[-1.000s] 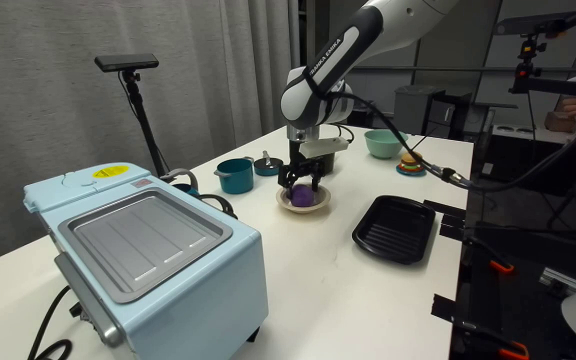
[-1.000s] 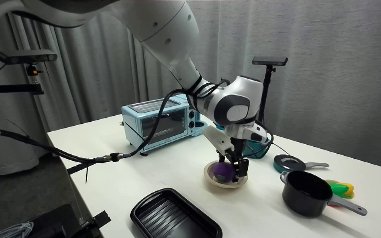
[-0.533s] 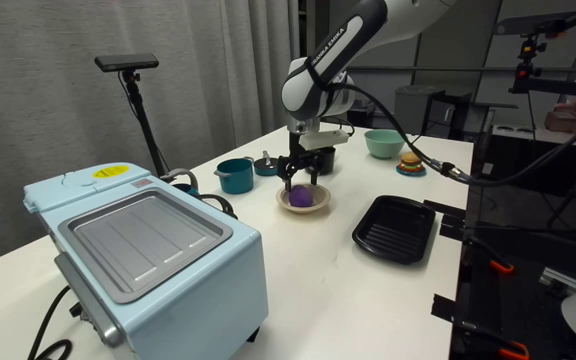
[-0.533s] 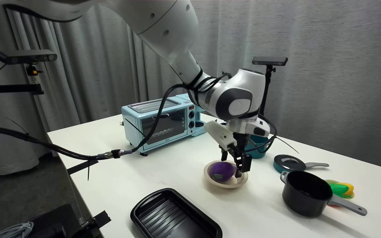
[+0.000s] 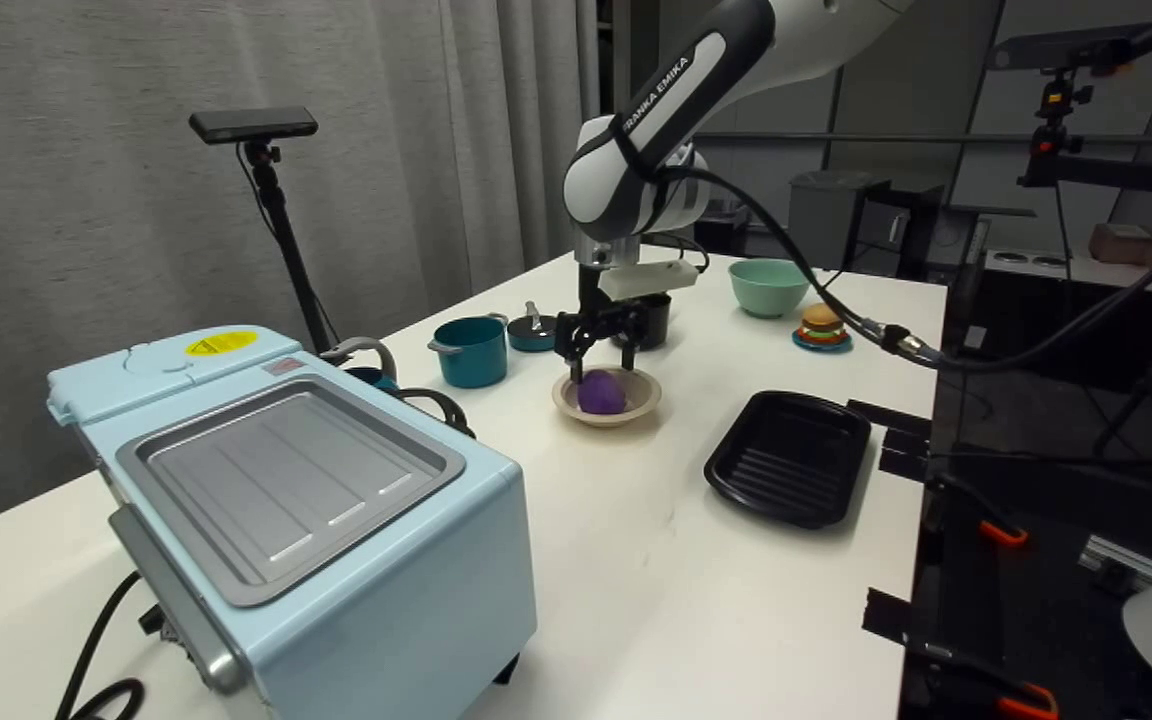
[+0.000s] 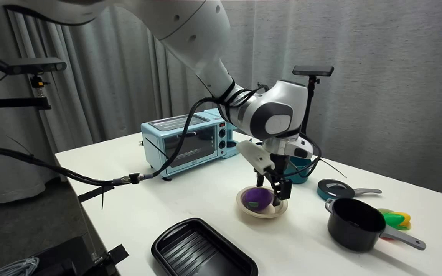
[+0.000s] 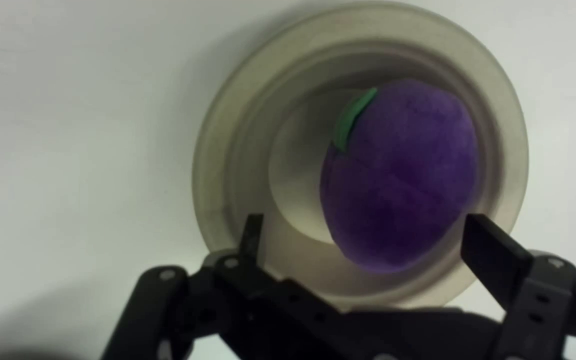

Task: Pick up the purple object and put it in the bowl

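In an exterior view, the arm [image 5: 676, 97] is sitting higher than a second ago. In an exterior view, the purple object [image 6: 257, 199] is resting inside the bowl [image 6: 266, 214], off-centre. In the wrist view, the fingers [image 7: 495, 257] are standing wide apart, gripping nothing: the placing is apparently reaching its end, only withdrawal remaining.

A rounded purple lump [image 7: 400, 177], streaked with green, contrasted with a shallow, round beige bowl [image 7: 209, 165], a flat white tabletop [image 5: 676, 600] and a jointed black gripper [image 7: 364, 218]. A boxy, pale blue toaster oven [image 5: 381, 558] bore a yellow oval label [image 5: 221, 343] and a rectangular silver-grey pan [image 5: 291, 480]. A ridged rectangular tray [image 5: 791, 460] was black, a deep round bowl [image 5: 769, 290] light green.
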